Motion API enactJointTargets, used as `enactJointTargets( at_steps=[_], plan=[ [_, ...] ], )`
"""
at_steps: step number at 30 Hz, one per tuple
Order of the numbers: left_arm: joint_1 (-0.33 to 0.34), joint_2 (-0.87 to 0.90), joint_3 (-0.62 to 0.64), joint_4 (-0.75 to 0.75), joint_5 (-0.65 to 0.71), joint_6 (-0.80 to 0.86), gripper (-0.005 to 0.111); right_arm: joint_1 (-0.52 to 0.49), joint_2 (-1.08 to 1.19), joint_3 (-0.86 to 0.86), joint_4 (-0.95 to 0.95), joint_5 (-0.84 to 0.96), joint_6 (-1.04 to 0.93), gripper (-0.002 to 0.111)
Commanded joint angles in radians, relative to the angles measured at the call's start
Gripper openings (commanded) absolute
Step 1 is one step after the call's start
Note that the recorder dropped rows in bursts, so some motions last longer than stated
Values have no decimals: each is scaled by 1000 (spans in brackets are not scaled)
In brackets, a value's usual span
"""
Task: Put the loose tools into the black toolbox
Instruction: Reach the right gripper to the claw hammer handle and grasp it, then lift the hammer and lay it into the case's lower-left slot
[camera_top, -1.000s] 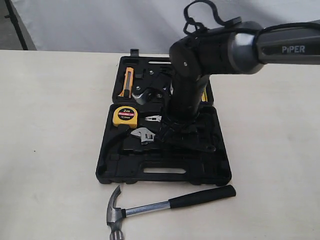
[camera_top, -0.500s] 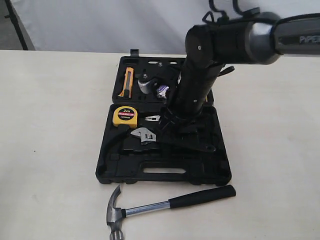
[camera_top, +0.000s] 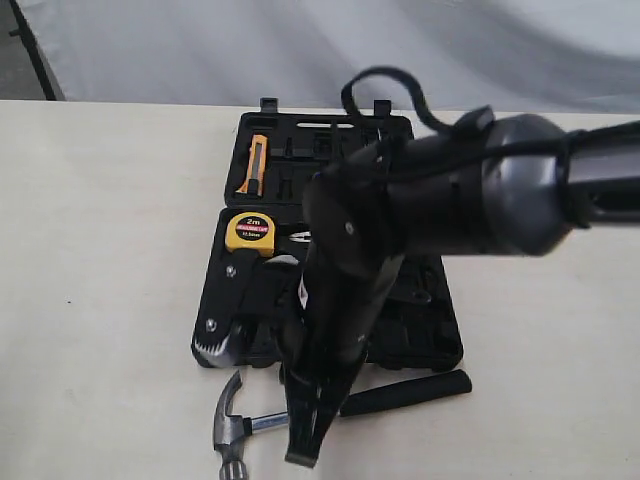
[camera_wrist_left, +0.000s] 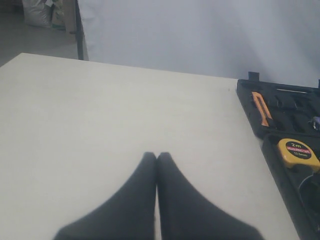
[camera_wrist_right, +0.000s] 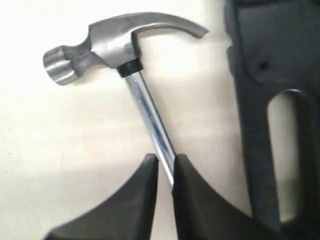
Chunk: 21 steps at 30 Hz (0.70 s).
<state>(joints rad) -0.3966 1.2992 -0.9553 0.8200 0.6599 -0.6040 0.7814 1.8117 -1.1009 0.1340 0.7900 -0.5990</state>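
Observation:
The claw hammer (camera_top: 230, 428) lies on the table in front of the black toolbox (camera_top: 432, 352), its black handle pointing right. My right gripper (camera_top: 305, 447) is above the hammer's steel shaft (camera_wrist_right: 147, 107). In the right wrist view my right gripper (camera_wrist_right: 165, 159) has its fingers close on either side of the shaft, near the black handle. My left gripper (camera_wrist_left: 157, 156) is shut and empty over bare table, left of the toolbox (camera_wrist_left: 246, 107). The right arm hides the wrench and the tape roll.
A yellow tape measure (camera_top: 248, 231) and an orange utility knife (camera_top: 257, 163) sit in the open toolbox. The toolbox's slot handle (camera_wrist_right: 285, 150) lies close beside the hammer shaft. Bare table spreads left of the case.
My right arm has swung out of the toolbox toward the front and come over the hammer's shaft. The hammer has not moved.

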Motion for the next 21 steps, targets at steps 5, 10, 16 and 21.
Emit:
enactJointTargets(
  at_steps=[5, 10, 16, 21],
  plan=[
    [3, -8, 9, -14, -17, -10, 1, 29, 19, 78, -4, -175, -8, 47],
    [3, -8, 9, -14, -17, -10, 1, 29, 92, 79, -4, -237, -8, 46],
    [3, -8, 9, -14, -17, -10, 1, 29, 171, 79, -4, -217, -10, 24],
    [3, -8, 9, -14, -17, -10, 1, 29, 113, 41, -2, -151, 1, -1]
  ],
)
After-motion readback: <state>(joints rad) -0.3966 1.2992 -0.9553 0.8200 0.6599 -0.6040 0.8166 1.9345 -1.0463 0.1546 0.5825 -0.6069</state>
